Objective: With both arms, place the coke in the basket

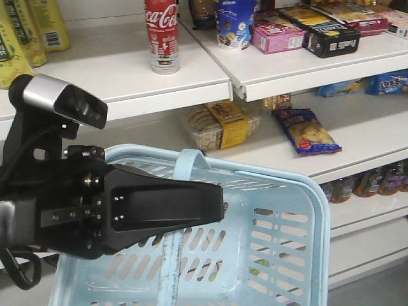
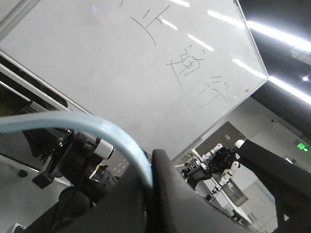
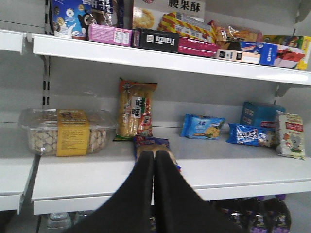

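Clamping the basket handle [image 1: 185,167], the left gripper [image 1: 217,205] may let it tilt; the right gripper [image 3: 154,155], closed empty, could topple the coke [image 1: 161,35].

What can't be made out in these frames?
- Coke can: top cut off by the front view's upper edge; absent from both wrist views.
- Basket: left part of its inside hidden behind the left claw in the front view.
- Right claw: seen only in the wrist views; exact position relative to basket unknown.
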Controlling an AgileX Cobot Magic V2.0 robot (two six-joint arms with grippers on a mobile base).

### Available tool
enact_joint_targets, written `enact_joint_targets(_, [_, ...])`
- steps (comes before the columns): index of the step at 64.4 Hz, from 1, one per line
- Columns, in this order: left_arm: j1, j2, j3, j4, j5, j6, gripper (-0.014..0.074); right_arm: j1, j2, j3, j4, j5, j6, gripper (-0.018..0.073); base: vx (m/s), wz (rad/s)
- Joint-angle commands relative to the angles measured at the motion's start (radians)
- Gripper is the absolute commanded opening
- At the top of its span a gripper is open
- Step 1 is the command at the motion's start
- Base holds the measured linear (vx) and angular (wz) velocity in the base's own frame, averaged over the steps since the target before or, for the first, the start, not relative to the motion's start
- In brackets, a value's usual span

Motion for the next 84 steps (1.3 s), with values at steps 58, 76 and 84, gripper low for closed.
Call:
enact_joint_targets(58, [-0.003,-0.023,-0.035,-0.084,-0.116,0.001,-0.0006,-0.003,-0.018,0.011,-0.002,-0.075,-0.006,-0.0002,0.04,0.22])
enact_joint_targets(76, [-0.003,-0.023,-0.035,-0.084,-0.116,0.001,-0.0006,-0.003,-0.018,0.011,-0.002,-0.075,-0.006,-0.0002,0.03,0.13])
enact_joint_targets(84, [-0.003,-0.023,-0.035,-0.084,-0.116,0.001,-0.0006,-0.003,-0.018,0.011,-0.002,-0.075,-0.006,-0.0002,0.03,0.14])
